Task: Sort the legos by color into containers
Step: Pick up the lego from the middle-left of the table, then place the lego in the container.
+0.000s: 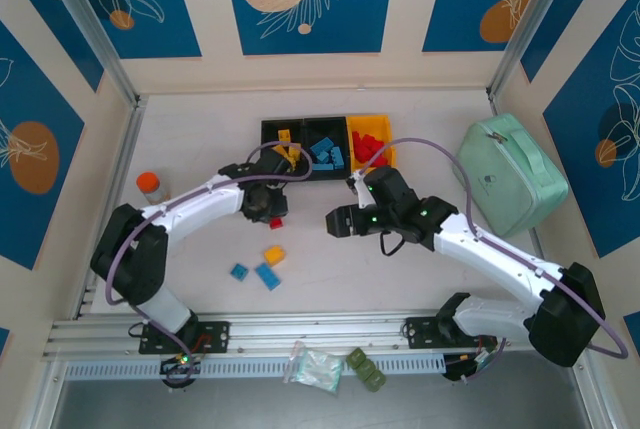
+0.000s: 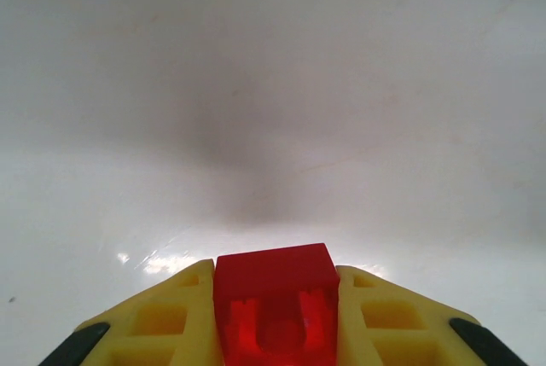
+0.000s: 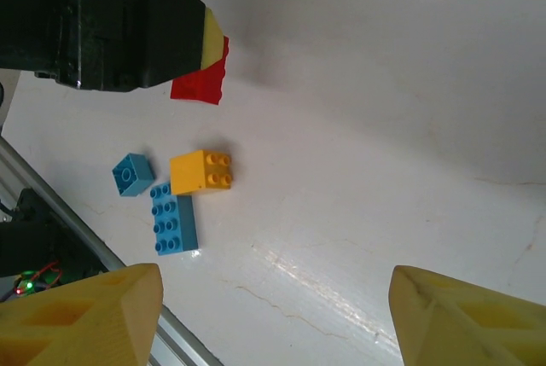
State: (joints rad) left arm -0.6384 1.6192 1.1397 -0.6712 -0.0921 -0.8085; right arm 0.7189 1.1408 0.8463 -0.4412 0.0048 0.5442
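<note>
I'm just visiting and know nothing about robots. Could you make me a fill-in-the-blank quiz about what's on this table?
1. The left gripper is shut on a ____ lego.
2. The sorted red legos sit in the ____ bin.
3. Beside the loose yellow lego lie ____ blue legos.
4. The right gripper is ____, nothing between its fingers.

Missing words: red; yellow; two; open.

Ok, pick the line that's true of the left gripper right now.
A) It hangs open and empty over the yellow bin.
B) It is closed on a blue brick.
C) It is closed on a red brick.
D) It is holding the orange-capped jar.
C: in the left wrist view the left gripper has a red brick clamped between its jaws.
</note>
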